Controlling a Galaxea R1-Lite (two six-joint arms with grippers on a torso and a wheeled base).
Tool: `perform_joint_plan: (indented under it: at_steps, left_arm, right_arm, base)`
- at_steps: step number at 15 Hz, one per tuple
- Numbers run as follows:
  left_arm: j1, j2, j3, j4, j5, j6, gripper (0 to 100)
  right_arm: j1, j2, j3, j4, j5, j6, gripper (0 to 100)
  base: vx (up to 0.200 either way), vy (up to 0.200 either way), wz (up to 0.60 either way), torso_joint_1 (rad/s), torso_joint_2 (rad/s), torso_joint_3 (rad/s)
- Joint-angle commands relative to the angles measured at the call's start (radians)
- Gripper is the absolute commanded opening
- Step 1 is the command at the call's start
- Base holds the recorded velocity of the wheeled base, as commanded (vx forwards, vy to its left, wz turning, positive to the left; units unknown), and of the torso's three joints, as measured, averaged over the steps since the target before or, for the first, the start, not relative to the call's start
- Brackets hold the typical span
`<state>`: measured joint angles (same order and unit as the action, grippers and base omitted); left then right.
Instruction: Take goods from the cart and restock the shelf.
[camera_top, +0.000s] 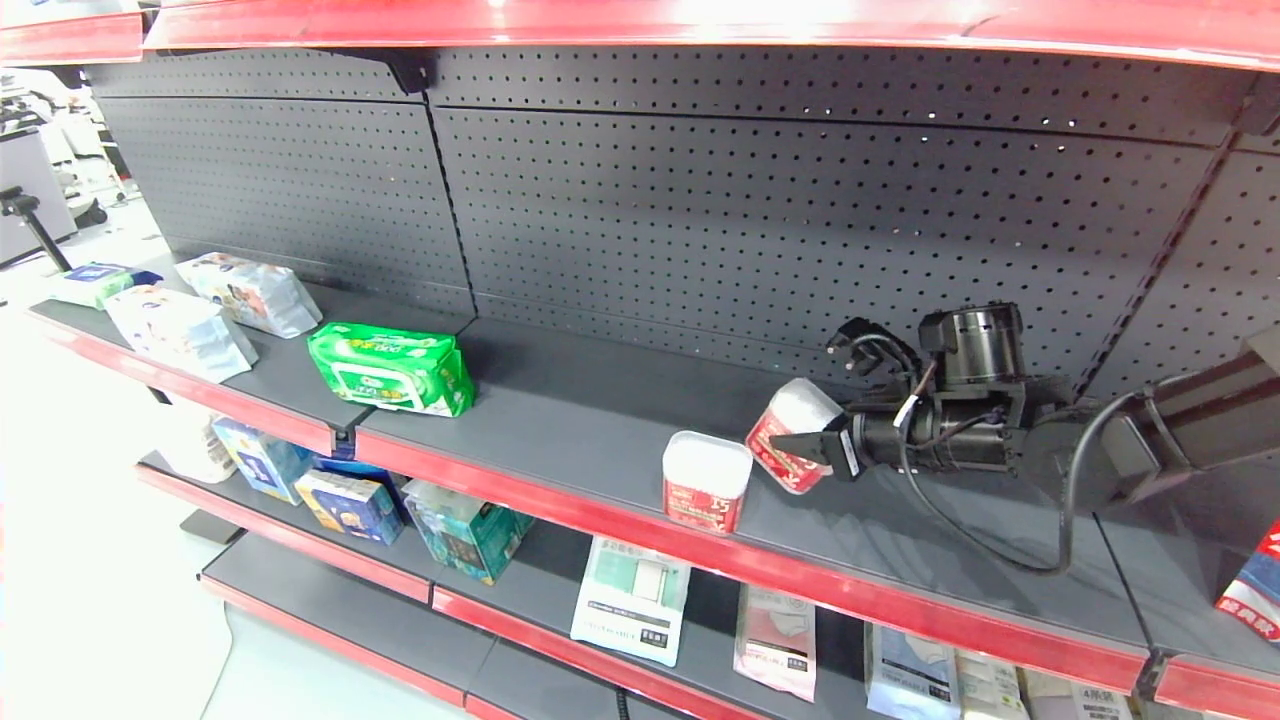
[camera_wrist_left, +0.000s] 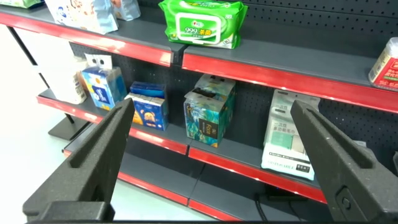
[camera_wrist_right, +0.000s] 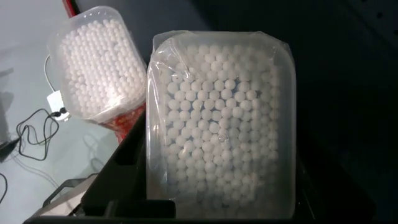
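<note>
Currently, the right gripper (camera_top: 806, 447) clamps a tilted cotton swab box (camera_top: 800, 405) just beside a second box (camera_top: 706, 482) on the shelf (camera_top: 590, 420). The left gripper (camera_wrist_left: 211, 111) is released.

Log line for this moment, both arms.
right pincer: shut on clear plastic tub of white cotton swabs, tilted over grey metal shelf | matching red-labelled tub: upright beside it | left pincer: open, empty

Shelf (camera_top: 600, 420) carries white pouches (camera_top: 180, 330), green wipes pack (camera_top: 392, 367), swab box (camera_top: 706, 481) at front edge.
</note>
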<state>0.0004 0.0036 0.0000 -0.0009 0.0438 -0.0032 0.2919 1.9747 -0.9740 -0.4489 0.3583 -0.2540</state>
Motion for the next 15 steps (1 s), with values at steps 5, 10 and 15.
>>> perform_joint_plan:
  at_steps: [5, 10, 15]
  left_arm:
    - [0.001, -0.001, 0.000, -0.001, 0.001, 0.000, 100]
    - [0.000, -0.001, 0.000, -0.001, 0.001, 0.000, 100]
    - [0.000, -0.001, 0.000, -0.001, 0.001, 0.000, 100]
  right_arm:
    - [-0.019, 0.138, -0.187, -0.001, 0.051, -0.060, 0]
    - [-0.073, 0.148, -0.192, 0.001, 0.045, -0.198, 0]
    - [-0.069, 0.136, -0.146, 0.003, 0.044, -0.232, 0]
  base:
    - [0.000, 0.000, 0.00, 0.000, 0.00, 0.000]
    - [0.000, 0.000, 0.00, 0.000, 0.00, 0.000]
    - [0.000, 0.000, 0.00, 0.000, 0.00, 0.000]
